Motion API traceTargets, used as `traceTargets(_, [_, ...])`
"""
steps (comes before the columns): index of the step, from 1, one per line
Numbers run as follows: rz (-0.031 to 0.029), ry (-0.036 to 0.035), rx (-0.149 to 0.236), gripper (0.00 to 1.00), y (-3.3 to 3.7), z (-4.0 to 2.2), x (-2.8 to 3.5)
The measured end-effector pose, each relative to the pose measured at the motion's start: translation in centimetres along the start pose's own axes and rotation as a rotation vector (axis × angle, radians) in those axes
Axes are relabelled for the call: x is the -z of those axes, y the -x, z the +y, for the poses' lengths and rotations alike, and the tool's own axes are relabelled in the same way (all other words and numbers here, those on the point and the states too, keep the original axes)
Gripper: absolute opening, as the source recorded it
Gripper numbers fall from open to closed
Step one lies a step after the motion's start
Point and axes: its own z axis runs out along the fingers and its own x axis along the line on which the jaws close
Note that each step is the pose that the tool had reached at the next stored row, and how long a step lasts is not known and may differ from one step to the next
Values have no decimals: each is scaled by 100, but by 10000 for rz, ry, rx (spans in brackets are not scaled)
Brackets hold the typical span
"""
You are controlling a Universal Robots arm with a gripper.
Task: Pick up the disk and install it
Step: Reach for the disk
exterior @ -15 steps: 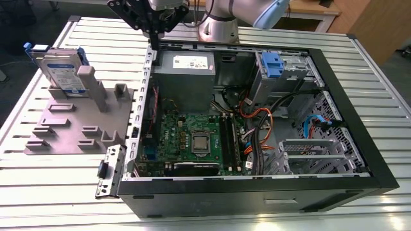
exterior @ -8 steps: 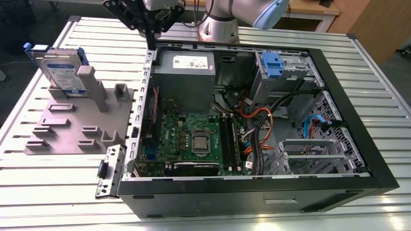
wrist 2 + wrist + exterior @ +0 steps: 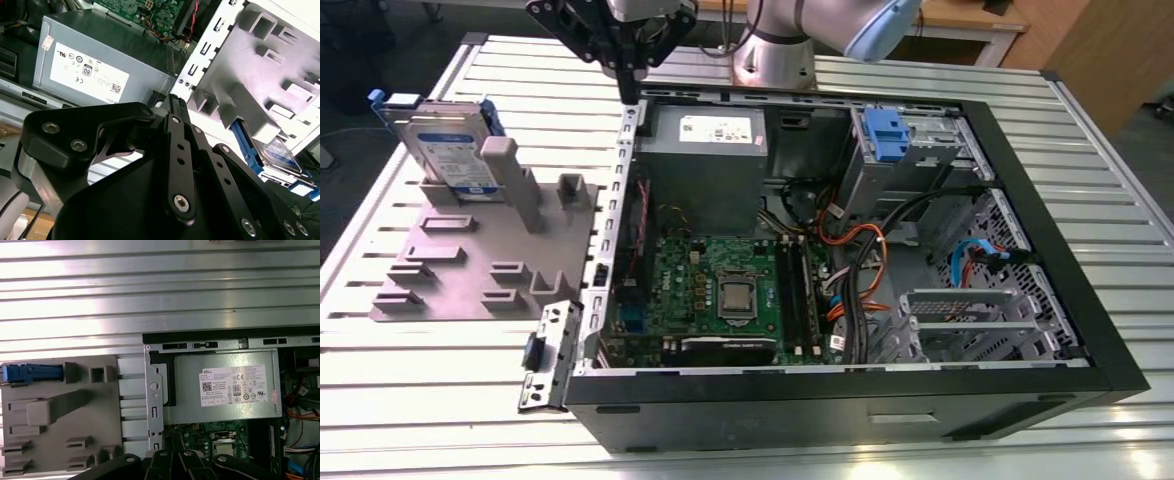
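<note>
Tool [image 3: 630, 90]: fingers pressed together, nothing between them, poised over the wall edge of the open case [image 3: 1051, 232], just above a corner of the power supply [image 3: 707, 140]. Disk [image 3: 450, 150]: standing on edge in a slot of the grey holder [image 3: 467, 260], blue bracket at its edges, well apart from the tool and outside the case wall below it. Holder: resting on the slatted desk [image 3: 454, 370], beside the case. Motherboard [image 3: 720, 290]: inside the case, beyond the power supply from the tool.
</note>
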Motion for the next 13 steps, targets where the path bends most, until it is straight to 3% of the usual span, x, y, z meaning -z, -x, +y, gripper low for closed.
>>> traceTargets(13, [0,0,0,11,-85,-7,-4])
